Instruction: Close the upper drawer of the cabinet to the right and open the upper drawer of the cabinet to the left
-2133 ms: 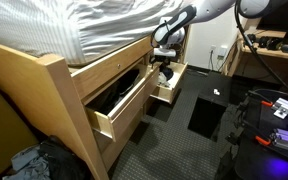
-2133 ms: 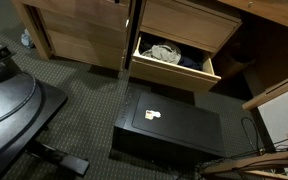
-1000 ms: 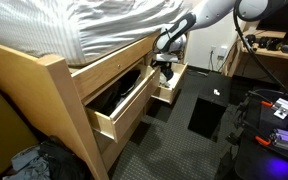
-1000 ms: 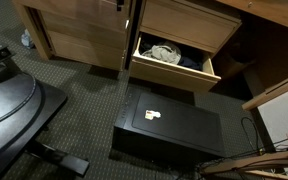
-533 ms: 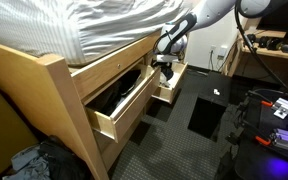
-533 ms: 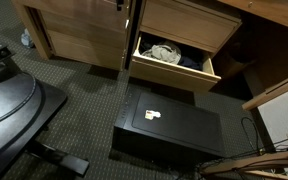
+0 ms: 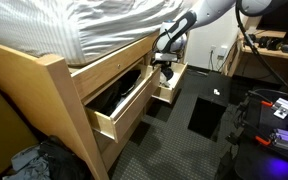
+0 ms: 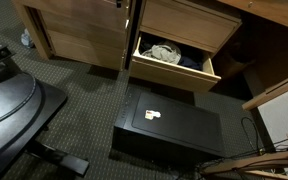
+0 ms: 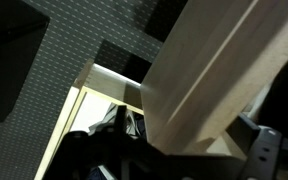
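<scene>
1. The bed frame (image 7: 44, 85) takes up most of the scene, with cabinets of drawers built in under the mattress (image 7: 84, 25).
2. In an exterior view the left cabinet (image 8: 79, 40) does not show both its drawer fronts flush. Its upper drawer (image 8: 74, 15) stands open, but the opening step is not yet done.
3. In the right cabinet (image 8: 229, 45) a drawer with clothes (image 8: 174, 62) stands pulled out. Above it sits the upper front (image 8: 189, 20); I cannot tell whether it is pushed fully home.
4. A black box (image 8: 169, 125) lies on the carpet just in front of that open drawer.
5. The gripper (image 7: 164, 62) hangs at upper-drawer height, close to the wood near where the two cabinets meet. In the wrist view a pale wooden front (image 9: 214, 70) fills the frame, with the open drawer below it.
6. The gripper is open.
7. My judgement: the arm is working at the upper fronts. Next it pulls the left upper drawer further open.
</scene>
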